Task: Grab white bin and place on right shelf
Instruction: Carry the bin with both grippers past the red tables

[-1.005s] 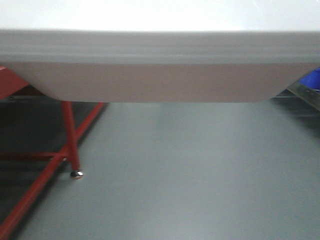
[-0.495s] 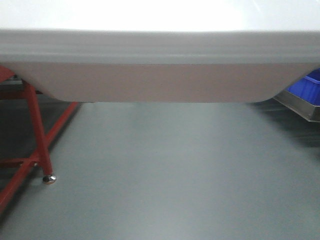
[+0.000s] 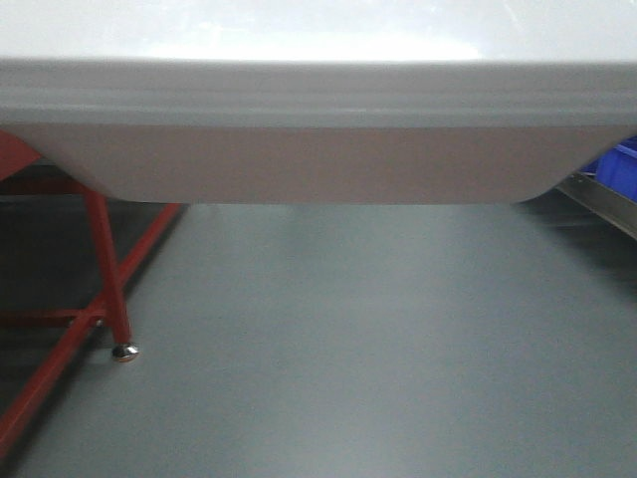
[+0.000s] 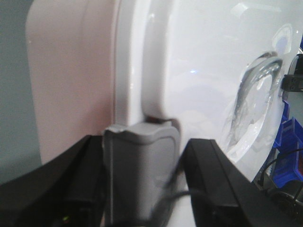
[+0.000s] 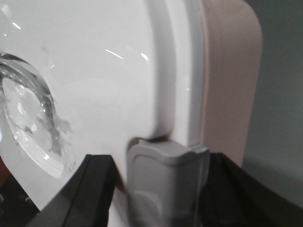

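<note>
Clamping white bin (image 3: 318, 164) rim, left pincer (image 4: 142, 189), right pincer (image 5: 165, 189)

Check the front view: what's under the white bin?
Only bare grey floor directly under the white bin. A red stand leg shows lower left, a blue crate at right. The bin hides everything behind it.

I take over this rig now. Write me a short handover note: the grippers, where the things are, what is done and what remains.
Left gripper: closed on the rim of the white bin.
Right gripper: the same at the other end.
Bin: lifted, floor visible beneath it.
Right shelf: only its edge shows, far right in the front view.
Done: grab and lift.
Left: carry it right, set it on the shelf.
</note>
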Action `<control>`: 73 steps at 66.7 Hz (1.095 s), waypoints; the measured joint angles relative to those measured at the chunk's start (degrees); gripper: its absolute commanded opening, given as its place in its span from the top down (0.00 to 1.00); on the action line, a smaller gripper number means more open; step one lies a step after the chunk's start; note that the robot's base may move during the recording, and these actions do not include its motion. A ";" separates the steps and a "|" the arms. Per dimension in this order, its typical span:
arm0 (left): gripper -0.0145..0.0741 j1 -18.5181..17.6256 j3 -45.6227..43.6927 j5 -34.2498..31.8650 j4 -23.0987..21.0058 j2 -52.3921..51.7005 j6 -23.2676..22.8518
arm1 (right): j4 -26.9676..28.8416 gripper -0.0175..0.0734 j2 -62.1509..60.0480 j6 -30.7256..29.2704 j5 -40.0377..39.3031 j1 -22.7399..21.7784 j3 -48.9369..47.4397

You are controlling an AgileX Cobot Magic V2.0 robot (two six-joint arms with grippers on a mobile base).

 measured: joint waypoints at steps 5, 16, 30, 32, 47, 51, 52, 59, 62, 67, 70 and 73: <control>0.63 0.00 0.00 0.00 0.00 0.00 0.00 | 0.00 0.43 0.00 0.00 0.00 0.00 0.00; 0.63 0.00 0.00 0.00 0.00 0.00 0.00 | 0.00 0.43 0.00 0.00 0.00 0.00 0.00; 0.63 0.00 0.00 0.00 0.00 0.00 0.00 | 0.00 0.43 0.00 0.00 0.00 0.00 0.00; 0.63 0.00 0.00 0.00 0.00 0.00 0.00 | 0.00 0.43 0.00 0.00 0.00 0.00 0.00; 0.63 0.00 0.00 0.00 0.00 0.00 0.00 | 0.00 0.43 0.00 0.00 0.00 0.00 0.00; 0.63 0.00 0.00 0.00 0.00 0.00 0.00 | 0.00 0.43 0.00 0.00 0.00 0.00 0.00; 0.63 0.00 0.00 0.00 0.00 0.00 0.00 | 0.00 0.43 -0.01 0.00 0.00 0.00 0.00; 0.63 0.00 0.00 0.10 0.00 0.00 0.00 | 0.00 0.43 -0.23 0.00 0.00 0.00 0.00; 0.63 0.00 0.00 0.10 0.00 0.00 0.00 | 0.00 0.43 -0.23 0.00 0.00 0.00 0.00; 0.63 0.00 0.00 0.10 0.00 0.00 0.00 | 0.00 0.43 -0.23 0.00 0.00 0.00 0.00; 0.63 0.00 0.00 0.10 0.00 0.00 0.00 | 0.00 0.43 -0.23 0.00 0.00 0.00 0.00; 0.63 0.00 0.00 0.10 0.00 0.00 0.00 | 0.00 0.43 -0.23 0.00 0.00 0.00 0.00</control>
